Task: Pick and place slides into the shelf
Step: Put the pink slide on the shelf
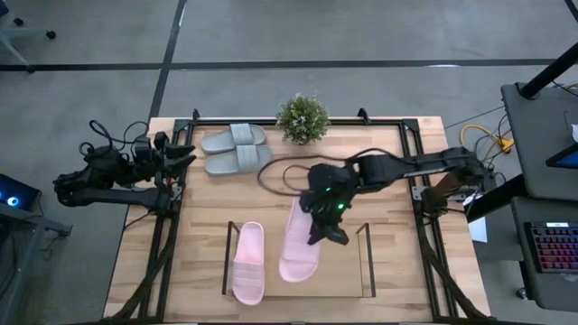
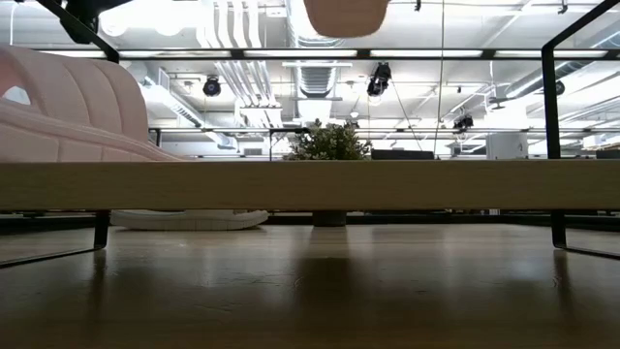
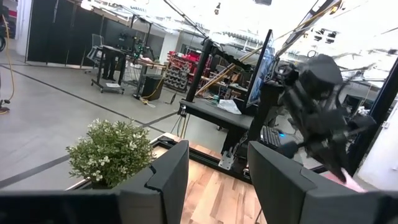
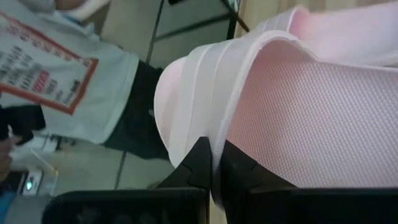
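High view: the right gripper (image 1: 327,226) hangs over the middle of the table, its fingers closed tight on the strap of a pink slide (image 1: 299,246), which stretches from the gripper toward the near edge over the wire shelf (image 1: 366,262). In the right wrist view the 2 dark fingers (image 4: 200,163) pinch the strap's thin edge of that slide (image 4: 323,118), nearly no gap between them. A 2nd pink slide (image 1: 248,262) lies flat in the shelf's left part, just beside the held one. The 2 grey slides (image 1: 235,149) lie side by side at the far left of the table, next to a small potted plant (image 1: 302,118). The left gripper (image 1: 185,155) waits at the table's left edge, near the grey pair, fingers (image 3: 168,177) spread apart and holding nothing.
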{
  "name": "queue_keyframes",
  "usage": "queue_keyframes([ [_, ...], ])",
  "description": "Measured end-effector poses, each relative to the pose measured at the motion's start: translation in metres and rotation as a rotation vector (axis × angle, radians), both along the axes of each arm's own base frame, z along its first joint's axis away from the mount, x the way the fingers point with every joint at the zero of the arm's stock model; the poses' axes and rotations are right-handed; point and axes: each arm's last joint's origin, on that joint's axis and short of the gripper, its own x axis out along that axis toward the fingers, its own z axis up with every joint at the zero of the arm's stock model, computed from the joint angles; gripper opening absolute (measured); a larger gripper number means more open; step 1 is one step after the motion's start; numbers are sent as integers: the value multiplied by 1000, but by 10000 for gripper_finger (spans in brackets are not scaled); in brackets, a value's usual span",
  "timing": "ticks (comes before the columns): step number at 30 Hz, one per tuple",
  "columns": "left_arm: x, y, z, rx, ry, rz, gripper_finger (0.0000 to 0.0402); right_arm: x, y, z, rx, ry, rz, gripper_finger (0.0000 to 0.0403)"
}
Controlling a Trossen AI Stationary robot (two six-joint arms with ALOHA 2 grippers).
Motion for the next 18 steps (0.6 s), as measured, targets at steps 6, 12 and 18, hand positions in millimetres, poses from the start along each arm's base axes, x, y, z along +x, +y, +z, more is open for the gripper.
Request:
queue_keyframes([
  [6, 0, 0, 0, -1, 0, 0, 151, 22, 8, -12, -69, 41, 95, 8],
  [12, 0, 0, 0, -2, -1, 0, 151, 41, 11, -18, -129, -1, 172, 8],
  [18, 0, 0, 0, -3, -1, 0, 151, 56, 14, -45, -162, 23, 220, 8],
])
